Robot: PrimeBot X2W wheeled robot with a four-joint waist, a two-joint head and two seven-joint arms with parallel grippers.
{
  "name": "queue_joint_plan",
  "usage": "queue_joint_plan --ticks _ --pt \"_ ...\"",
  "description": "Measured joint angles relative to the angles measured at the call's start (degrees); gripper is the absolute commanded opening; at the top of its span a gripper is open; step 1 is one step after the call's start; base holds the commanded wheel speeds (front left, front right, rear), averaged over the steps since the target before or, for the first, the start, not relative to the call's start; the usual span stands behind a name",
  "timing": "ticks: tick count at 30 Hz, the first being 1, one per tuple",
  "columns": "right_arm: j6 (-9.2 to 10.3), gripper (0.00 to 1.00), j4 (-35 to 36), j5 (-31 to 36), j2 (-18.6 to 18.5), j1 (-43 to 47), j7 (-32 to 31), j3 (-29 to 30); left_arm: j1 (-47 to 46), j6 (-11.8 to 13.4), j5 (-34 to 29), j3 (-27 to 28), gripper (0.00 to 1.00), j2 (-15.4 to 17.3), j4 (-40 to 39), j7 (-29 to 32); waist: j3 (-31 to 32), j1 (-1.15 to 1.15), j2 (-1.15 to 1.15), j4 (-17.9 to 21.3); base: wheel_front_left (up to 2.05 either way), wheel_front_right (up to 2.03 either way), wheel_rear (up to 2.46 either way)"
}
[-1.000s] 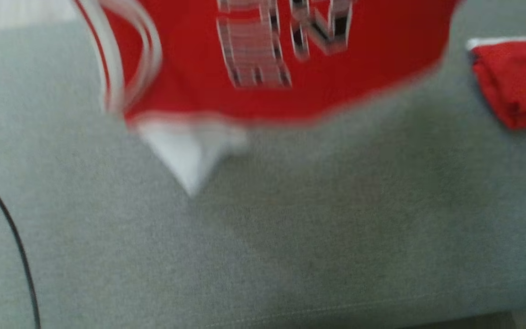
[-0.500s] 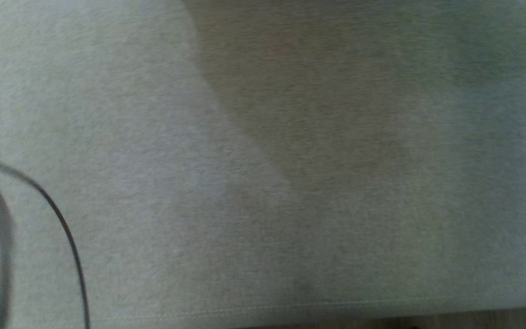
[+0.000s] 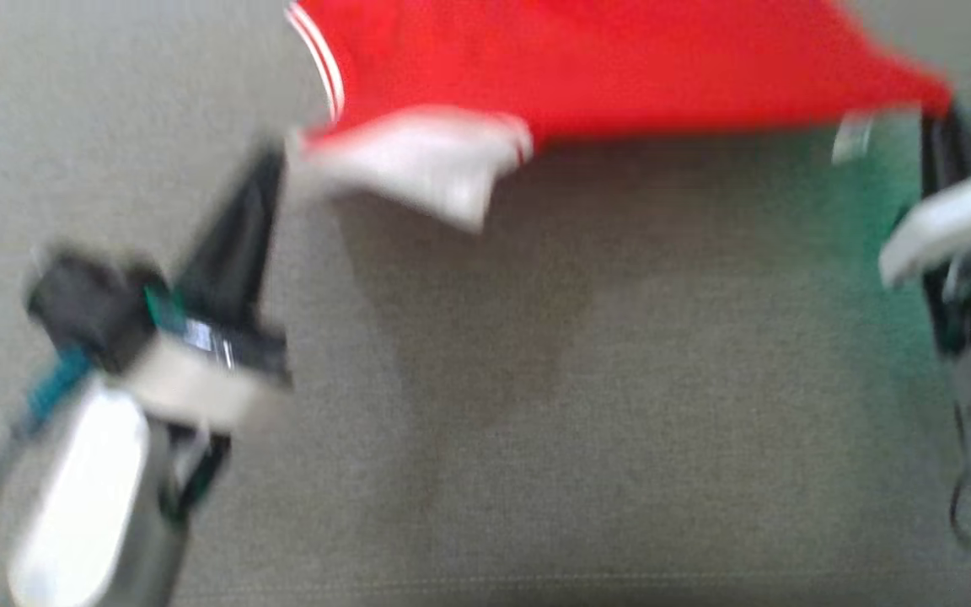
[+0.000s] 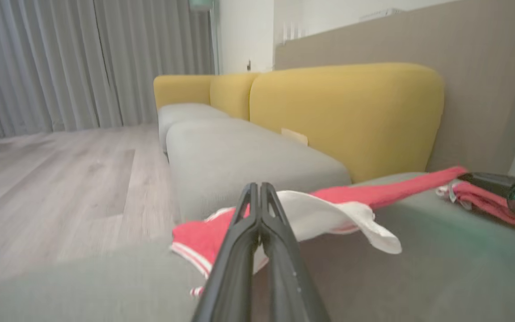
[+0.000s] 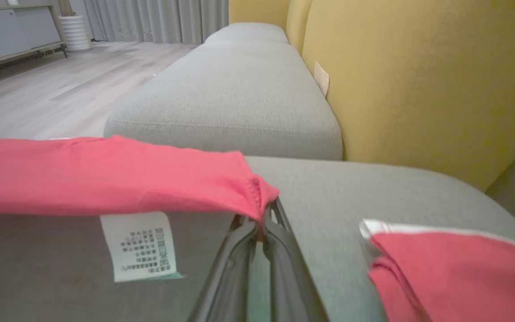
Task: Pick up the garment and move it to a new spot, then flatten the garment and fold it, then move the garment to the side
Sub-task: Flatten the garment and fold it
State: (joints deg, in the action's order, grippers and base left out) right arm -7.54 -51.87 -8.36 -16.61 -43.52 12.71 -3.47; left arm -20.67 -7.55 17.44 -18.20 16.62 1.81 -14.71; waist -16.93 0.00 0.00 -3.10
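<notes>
The garment [image 3: 620,67] is a red shirt with white trim. It hangs stretched above the grey seat cushion [image 3: 620,379] between my two grippers. My left gripper [image 3: 275,164] is shut on the garment's left end, where a white flap [image 3: 418,160] droops. In the left wrist view the left gripper [image 4: 257,190] has its fingers pressed together at the red and white cloth [image 4: 329,210]. My right gripper [image 3: 936,126] is shut on the right end. The right wrist view shows the right gripper [image 5: 262,219] pinching the red hem [image 5: 105,174], with a care label [image 5: 141,246] dangling below.
A second, folded red cloth [image 5: 454,268] lies on the cushion just right of my right gripper. Yellow backrests [image 4: 347,112] rise behind the seat. Another grey cushion [image 5: 230,98] continues the sofa. Wooden floor [image 4: 61,179] lies beyond its front edge.
The head camera has swung, blurring each frame. Half a second ago it showed bare cushion and a cable. Now both grippers are in view with the garment stretched between them.
</notes>
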Motion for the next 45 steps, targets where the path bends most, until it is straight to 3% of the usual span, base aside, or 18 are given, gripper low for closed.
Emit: queue_joint_plan --ticks 11,19,27,35,45 --pt "0.0 0.0 12.3 -4.8 -0.3 25.5 -4.2 2.9 26.9 0.0 -6.6 3.1 0.0 -3.0 -4.9 0.0 11.3 0.0 0.0 0.5 0.0 0.0 0.0" --pt "0.0 0.0 28.7 -4.0 1.5 44.4 -11.7 8.5 35.4 0.0 -8.8 6.2 0.0 -5.5 -8.0 0.1 15.2 -0.01 0.0 -0.6 0.0 0.0 0.0" --pt "0.0 0.0 41.6 -1.9 3.3 47.3 -21.1 10.7 30.7 0.0 -10.5 3.9 0.0 -6.6 -6.1 0.1 12.9 -0.01 0.0 -1.2 0.0 0.0 0.0" --pt "0.0 0.0 42.1 -1.1 3.3 40.9 -25.4 11.8 15.9 0.0 -13.1 2.2 0.0 -9.7 -0.1 0.0 8.1 -0.01 0.0 -2.8 0.0 0.0 0.0" --pt "0.0 0.0 39.0 -0.7 3.1 33.9 -25.9 13.1 4.8 0.0 -14.1 0.8 0.0 -9.6 6.4 0.0 3.0 0.0 0.0 -3.9 0.0 0.0 0.0"
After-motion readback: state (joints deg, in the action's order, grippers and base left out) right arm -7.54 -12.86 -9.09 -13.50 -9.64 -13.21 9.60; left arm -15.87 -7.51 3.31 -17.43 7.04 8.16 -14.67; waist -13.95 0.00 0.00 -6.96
